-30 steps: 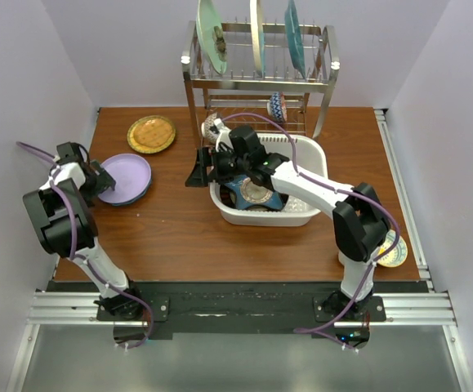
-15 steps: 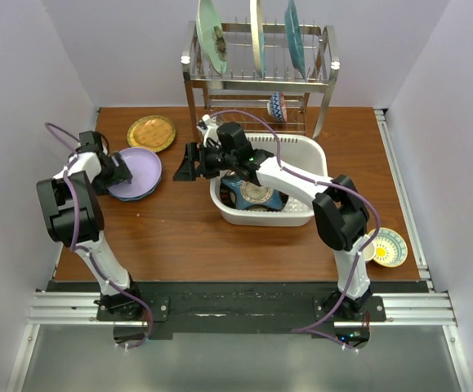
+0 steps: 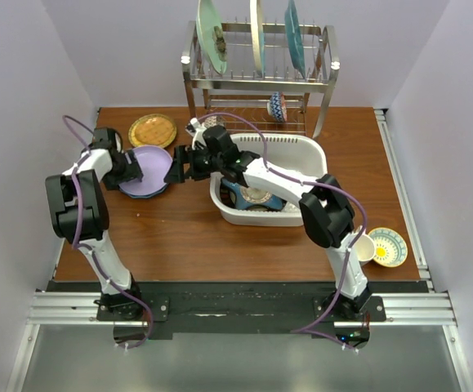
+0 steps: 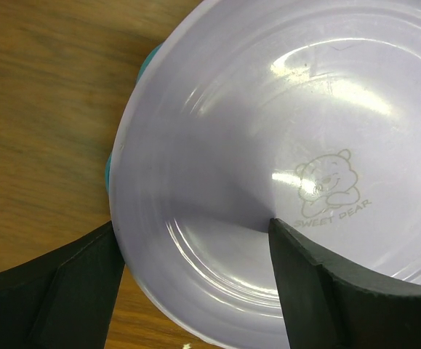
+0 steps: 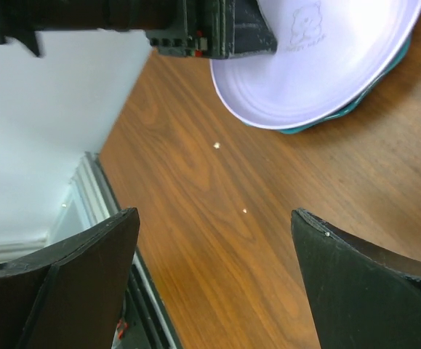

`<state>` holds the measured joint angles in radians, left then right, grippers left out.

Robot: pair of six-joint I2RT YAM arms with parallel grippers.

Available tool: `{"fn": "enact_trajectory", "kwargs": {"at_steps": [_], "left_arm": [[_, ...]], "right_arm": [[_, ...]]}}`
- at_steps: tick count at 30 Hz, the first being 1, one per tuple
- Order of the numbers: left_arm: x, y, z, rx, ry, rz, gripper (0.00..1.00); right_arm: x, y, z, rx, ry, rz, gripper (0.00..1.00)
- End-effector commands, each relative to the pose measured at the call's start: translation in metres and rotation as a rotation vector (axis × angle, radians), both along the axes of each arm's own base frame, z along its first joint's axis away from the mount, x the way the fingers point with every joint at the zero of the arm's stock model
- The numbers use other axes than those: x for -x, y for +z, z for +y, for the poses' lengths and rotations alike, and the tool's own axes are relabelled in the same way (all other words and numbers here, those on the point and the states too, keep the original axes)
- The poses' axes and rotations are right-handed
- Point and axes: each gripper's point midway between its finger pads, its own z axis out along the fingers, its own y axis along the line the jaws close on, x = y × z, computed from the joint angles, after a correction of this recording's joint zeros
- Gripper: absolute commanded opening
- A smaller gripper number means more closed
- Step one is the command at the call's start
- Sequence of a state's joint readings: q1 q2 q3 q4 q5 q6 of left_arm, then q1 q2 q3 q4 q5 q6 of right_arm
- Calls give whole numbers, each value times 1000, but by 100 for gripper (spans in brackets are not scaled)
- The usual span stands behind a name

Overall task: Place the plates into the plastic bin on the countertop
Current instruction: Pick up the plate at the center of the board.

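Observation:
The lavender plate (image 3: 150, 159) (image 4: 283, 131) lies on the countertop (image 3: 179, 237) at the far left, on top of a teal-rimmed plate (image 4: 110, 169). My left gripper (image 3: 131, 173) (image 4: 194, 224) is open and straddles the lavender plate's near rim, one finger outside it and one over its inside. My right gripper (image 3: 173, 169) (image 5: 217, 225) hangs open over bare wood just right of that plate (image 5: 319, 65). An amber plate (image 3: 152, 130) lies behind. The white plastic bin (image 3: 305, 214) holds a blue star-shaped plate (image 3: 252, 196).
A steel wire rack (image 3: 261, 77) at the back carries three upright teal and cream plates (image 3: 211, 33). A small patterned bowl (image 3: 277, 106) sits under it. A saucer with a yellow centre (image 3: 390, 247) lies at the right edge near the right arm's base.
The left gripper and the lavender plate have shifted right and toward the back. The right gripper has swung left to the plate's right side.

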<state>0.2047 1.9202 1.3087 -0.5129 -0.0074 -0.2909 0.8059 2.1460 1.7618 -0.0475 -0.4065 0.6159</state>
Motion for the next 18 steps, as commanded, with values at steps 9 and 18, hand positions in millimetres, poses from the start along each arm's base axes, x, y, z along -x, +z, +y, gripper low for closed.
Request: {"fn": "enact_trajectory", "kwargs": {"at_steps": [9,18], "left_arm": [[66,-46,-51,45,-147,238,77],[95,-46,-59,71,-173,249,73]], "right_arm": [[-14,-33,-6,172,-122,-27,83],[-31,-59,-8,225,-196,-35,81]]}}
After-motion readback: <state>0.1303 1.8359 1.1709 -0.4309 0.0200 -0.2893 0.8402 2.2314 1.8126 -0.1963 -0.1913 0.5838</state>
